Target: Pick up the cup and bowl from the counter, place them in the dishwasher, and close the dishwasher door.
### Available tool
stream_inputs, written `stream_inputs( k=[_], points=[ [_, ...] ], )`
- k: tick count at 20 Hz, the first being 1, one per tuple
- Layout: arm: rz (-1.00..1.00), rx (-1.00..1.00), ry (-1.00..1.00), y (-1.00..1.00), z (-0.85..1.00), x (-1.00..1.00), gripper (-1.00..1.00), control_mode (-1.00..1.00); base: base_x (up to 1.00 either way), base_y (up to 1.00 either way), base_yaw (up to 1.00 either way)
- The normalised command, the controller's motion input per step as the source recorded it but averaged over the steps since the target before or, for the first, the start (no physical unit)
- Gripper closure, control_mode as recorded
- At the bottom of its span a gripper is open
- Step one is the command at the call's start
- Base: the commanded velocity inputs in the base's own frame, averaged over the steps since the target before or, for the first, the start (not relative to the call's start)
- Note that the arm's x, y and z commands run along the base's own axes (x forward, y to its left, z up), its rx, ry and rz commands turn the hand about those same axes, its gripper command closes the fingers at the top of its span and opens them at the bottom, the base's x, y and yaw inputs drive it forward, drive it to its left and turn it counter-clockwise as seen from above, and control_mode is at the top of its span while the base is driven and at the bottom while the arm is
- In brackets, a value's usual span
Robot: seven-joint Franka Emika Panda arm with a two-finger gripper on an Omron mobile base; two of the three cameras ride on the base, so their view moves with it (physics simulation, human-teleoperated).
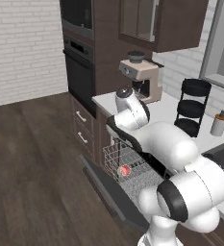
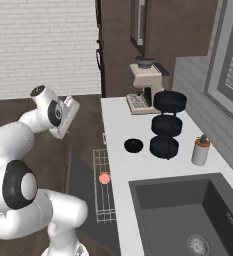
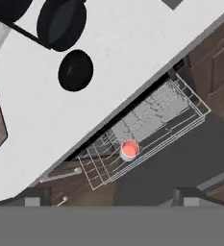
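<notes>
- Hovering high above the open dishwasher, the two-finger gripper (image 3: 111, 196) had its jaws spread as wide as they go and held nothing; its dark fingertips (image 3: 35, 197) framed the bottom of the hand view.
- Nearest below it lay the flat dark grey dishwasher door (image 3: 180, 158), dropped open, and then the silvery wire rack (image 3: 147, 137) pulled out over it.
- The small white cup with the salmon-red inside (image 3: 129, 149) stood upright in that rack, so that half of the loading looked done.
- Farther on ran the long pale off-white counter (image 3: 118, 53), its edge crossing the hand view on a slant.
- The shallow round all-black bowl (image 3: 75, 70) sat on the counter, well apart from the cup, at about eleven o'clock from the gripper in the hand view.
- Being round, it offered no long axis to align with; the coming reach, I judged, had to carry the gripper past the rack and inward over the counter.
- Just beyond the bowl stood the black three-tier tray stand (image 2: 166, 125), close enough to crowd a grasp from that side.
</notes>
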Motion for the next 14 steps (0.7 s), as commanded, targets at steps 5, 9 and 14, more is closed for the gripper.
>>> stream_inputs(
  k=[5, 9, 14],
  points=[
    [-0.66, 0.56, -0.32, 0.00, -0.64, -0.07, -1.00, -1.00, 0.00, 0.00, 0.00],
    [-0.87, 0.07, -0.02, 0.00, -0.17, 0.02, -1.00, -1.00, 0.00, 0.00, 0.00],
    [-0.87, 0.17, 0.13, -0.03, 0.00, 0.01, -1.00, -1.00, 0.00, 0.00, 0.00]
  ],
)
